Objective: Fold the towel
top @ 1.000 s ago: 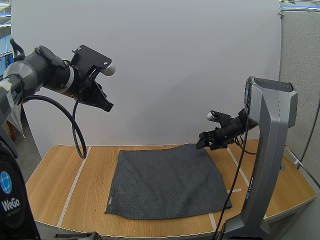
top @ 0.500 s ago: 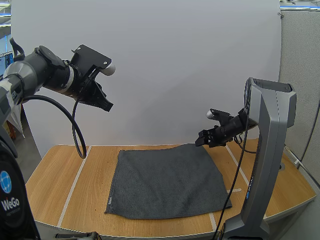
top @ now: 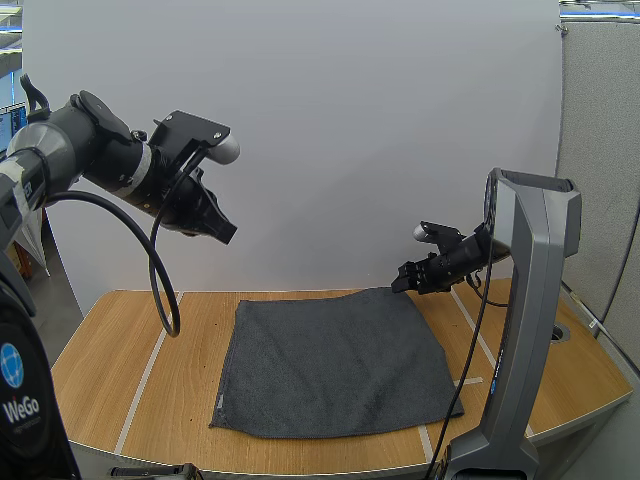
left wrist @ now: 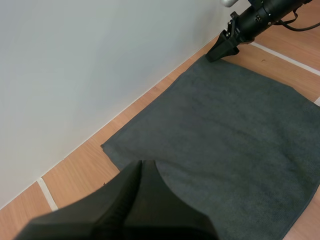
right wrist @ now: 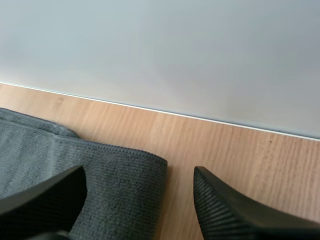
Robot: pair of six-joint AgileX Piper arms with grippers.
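Left arm: held high, well above the dark grey rectangular cloth towel [top: 335, 365] and off its left side, with the forearm reaching forward and tipped down toward the towel.
Left hand: the left hand [top: 222, 232] is closed on nothing. In the left wrist view its two black fingers [left wrist: 130, 185] lie together as one dark wedge, aimed at the towel [left wrist: 235, 130] near its far left corner and well clear of the cloth.
Right arm: low, reaching in from the towel's right side toward its far right corner.
Right hand: the right hand [top: 403, 282] sits at the towel's far right corner with its fingers [right wrist: 225, 205] spread wide, ribbed inner faces turned to each other. The corner of the towel [right wrist: 120, 175] lies between them, and they grip nothing. I cannot tell whether the tips touch the cloth.
Towel: spread flat in one layer on the light wooden surface [top: 110, 360], with a low ridge in the cloth beside the far right corner.
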